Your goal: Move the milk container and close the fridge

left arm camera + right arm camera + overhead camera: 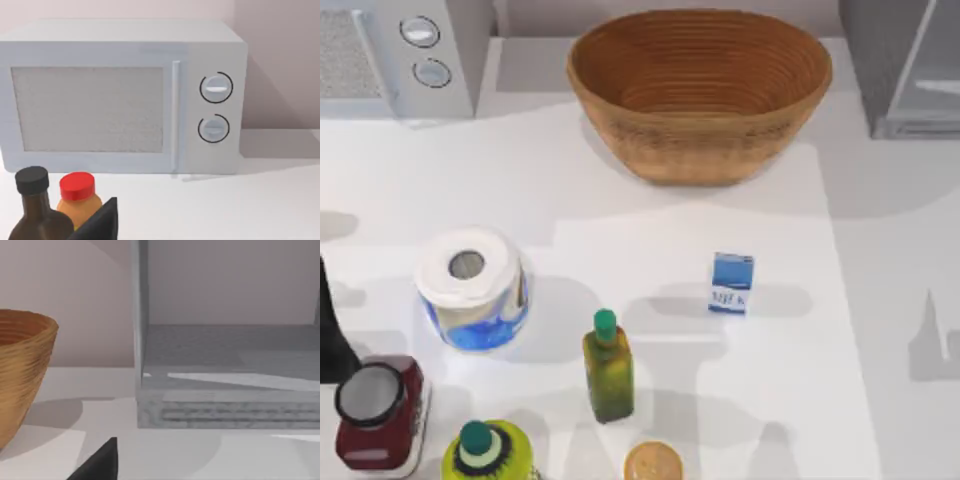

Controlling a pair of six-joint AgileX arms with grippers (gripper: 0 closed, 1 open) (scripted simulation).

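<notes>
Jaws partly seen; milk container upright, untouched.

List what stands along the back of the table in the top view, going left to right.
microwave → wicker basket → fridge
</notes>
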